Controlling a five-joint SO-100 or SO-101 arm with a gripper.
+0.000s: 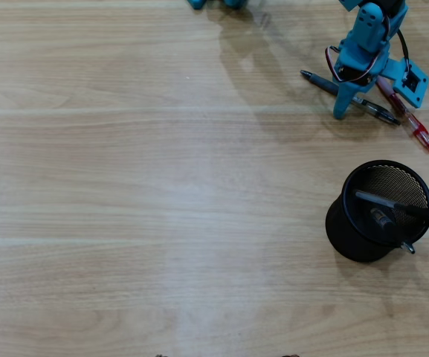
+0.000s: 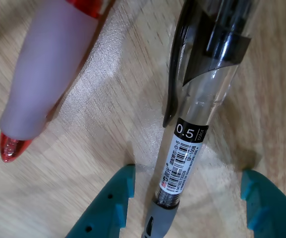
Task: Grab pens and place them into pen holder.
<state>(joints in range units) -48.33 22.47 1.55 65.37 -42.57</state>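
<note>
My teal gripper (image 2: 187, 208) stands with jaws spread wide, straddling a black 0.5 gel pen (image 2: 202, 109) lying on the wooden table (image 1: 125, 186). A red pen (image 2: 48, 74) lies just beside it, crowding one finger. In the overhead view, the black mesh pen holder (image 1: 378, 212) sits nearby, pens already inside.

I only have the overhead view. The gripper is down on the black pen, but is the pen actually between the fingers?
Observer: Yes. In the wrist view the black pen lies between the two teal fingers, with the gripper open and gaps on both sides.
Operator: Which way does its clip face?
Observer: Toward the left of the wrist view, on the side of the red pen.
Operator: Do the two pens touch there?
Observer: No, bare table shows between them.
Operator: Any marking on it?
Observer: A label reads 0.5, above a barcode.
</note>
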